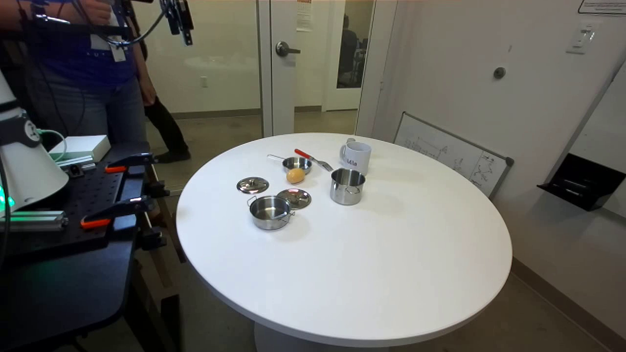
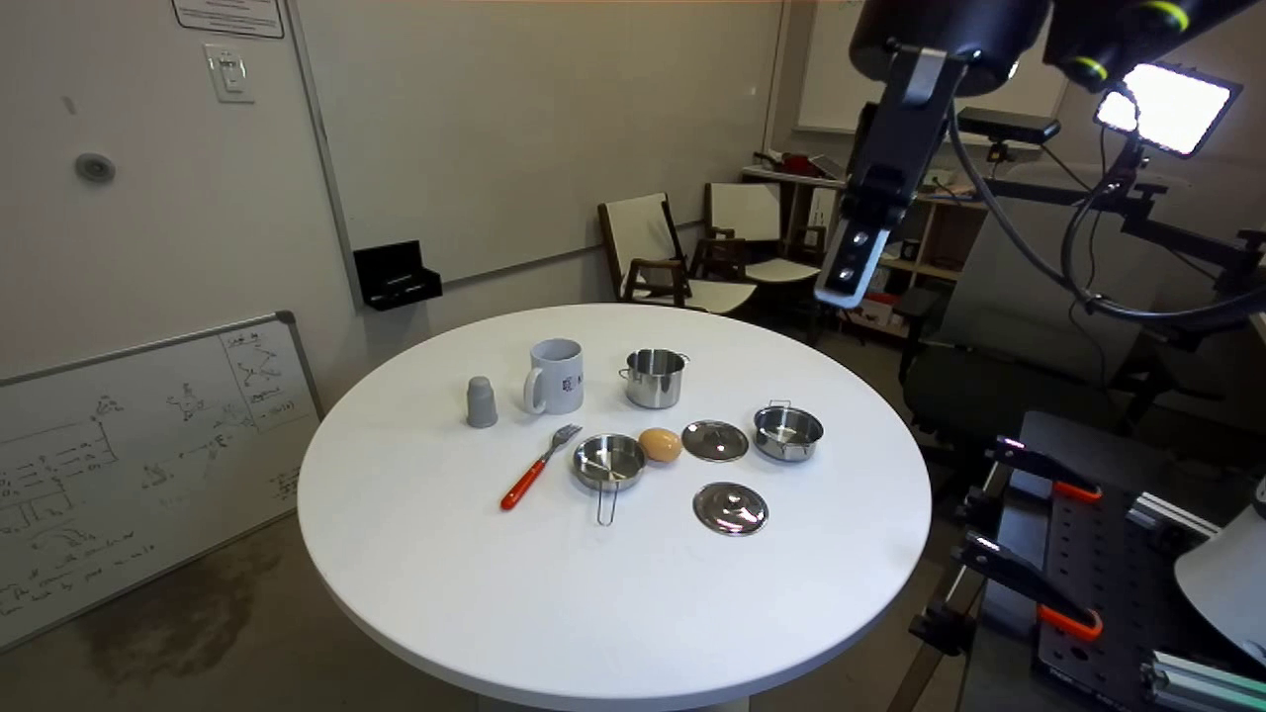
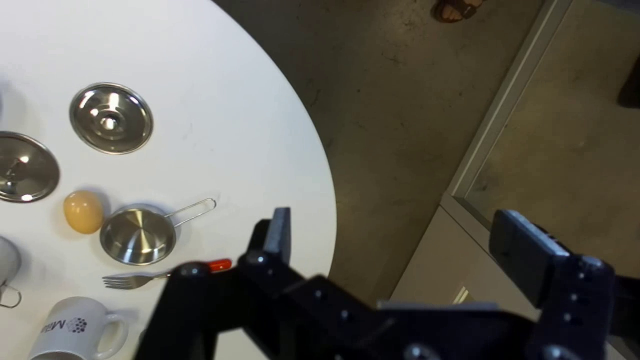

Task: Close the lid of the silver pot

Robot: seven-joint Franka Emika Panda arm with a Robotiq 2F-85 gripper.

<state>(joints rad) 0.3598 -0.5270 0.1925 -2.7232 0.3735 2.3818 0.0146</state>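
The silver pot [image 1: 346, 190] stands upright and open-topped on the table, beside the mug; it shows in both exterior views [image 2: 654, 382] and partly at the left edge of the wrist view [image 3: 7, 260]. Two round silver lids lie flat on the table. One lid [image 1: 253, 185] with a centre knob lies apart [image 2: 730, 508] [image 3: 111, 118]. The other lid [image 1: 296, 198] lies between the egg and the shallow bowl [image 2: 715, 441] [image 3: 26, 170]. I cannot tell which lid is the pot's. My gripper [image 3: 392, 220] is open and empty, raised high beyond the table edge; it shows in an exterior view [image 2: 853, 277].
A shallow silver bowl [image 1: 270, 215], an egg [image 1: 295, 176], a small pan [image 2: 608, 463] with a wire handle, a red-handled fork [image 2: 534, 475], a white mug [image 2: 556, 381] and a grey container [image 2: 482, 403] stand or lie on the round white table [image 1: 391, 274].
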